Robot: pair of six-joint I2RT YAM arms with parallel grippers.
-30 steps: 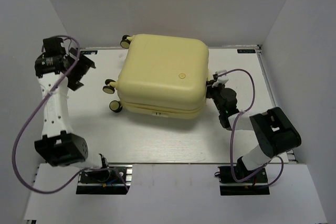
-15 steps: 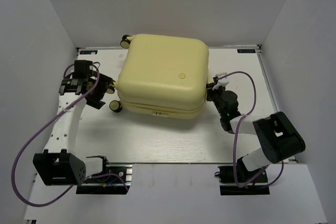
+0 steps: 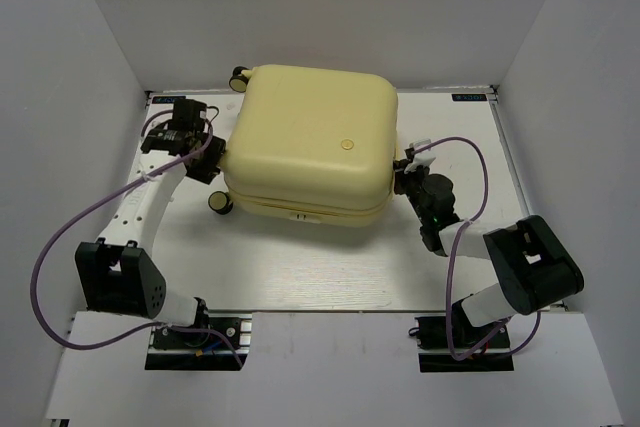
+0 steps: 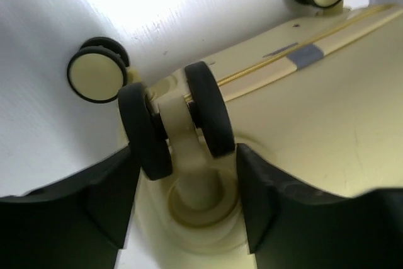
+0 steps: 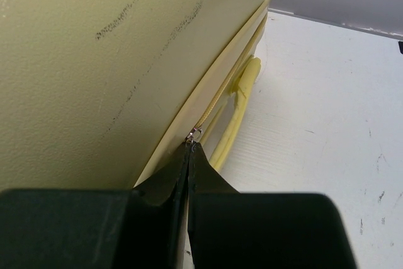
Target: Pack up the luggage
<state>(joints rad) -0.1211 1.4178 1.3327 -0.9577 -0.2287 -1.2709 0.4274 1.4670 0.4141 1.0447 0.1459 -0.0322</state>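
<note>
Luggage [image 3: 310, 142], closed, lying mid-frame on worktop [image 3: 300, 257]. I am pinching its zipper pull [image 5: 193, 134], right fingers [image 5: 214, 187] clenched; left fingers [image 4: 101, 200] parted, straddling a caster [image 4: 179, 118]. Advice: brace caster firmly, draw along seam [image 5: 221, 85].

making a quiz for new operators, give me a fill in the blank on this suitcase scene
1. The luggage lies on the table with its shell ___.
2. The left gripper has its jaws ___ on either side of a twin wheel.
3. The right gripper has its jaws ___ on the zipper pull.
Missing words: closed; open; shut.
</note>
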